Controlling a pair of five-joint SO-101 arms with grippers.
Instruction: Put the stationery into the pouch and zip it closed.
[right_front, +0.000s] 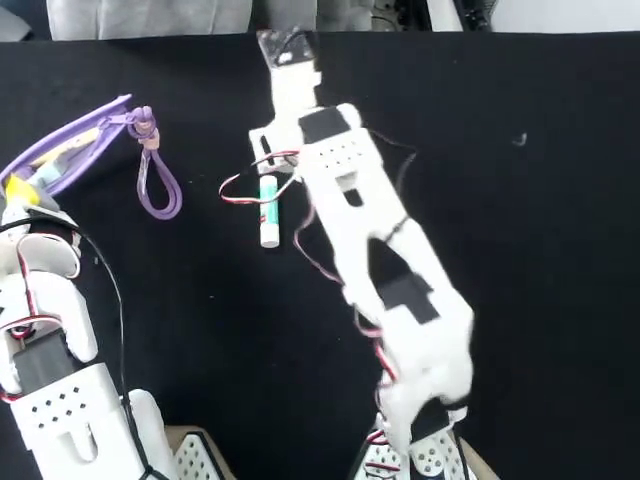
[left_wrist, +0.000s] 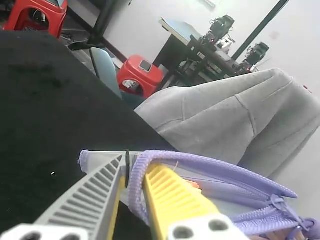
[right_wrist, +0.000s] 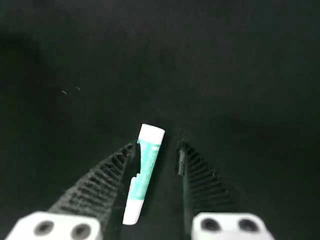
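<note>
A white tube (right_wrist: 143, 175) with teal print lies flat on the black tabletop (right_wrist: 225, 60), below the part-open fingers of the right claw (right_wrist: 155, 150). The left claw (left_wrist: 132, 172) pinches the rim of the lilac pouch (left_wrist: 220, 172), unzipped, at the tabletop's far left.

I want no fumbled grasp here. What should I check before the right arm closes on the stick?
1. White-and-teal stick sits between the right gripper's fingers: not yet, it lies flat on the black table below them.
2. Right fingers open wide enough: cannot tell, they are part open above the stick.
3. Stick lined up with the fingers: ok, roughly lengthwise.
4. Left gripper holds the pouch: ok, shut on its purple zipper edge.
5. Pouch mouth open: ok in the high view; whether it is wide enough, cannot tell.
6. Route to the pouch: not ok, the purple strap loop lies between.
</note>
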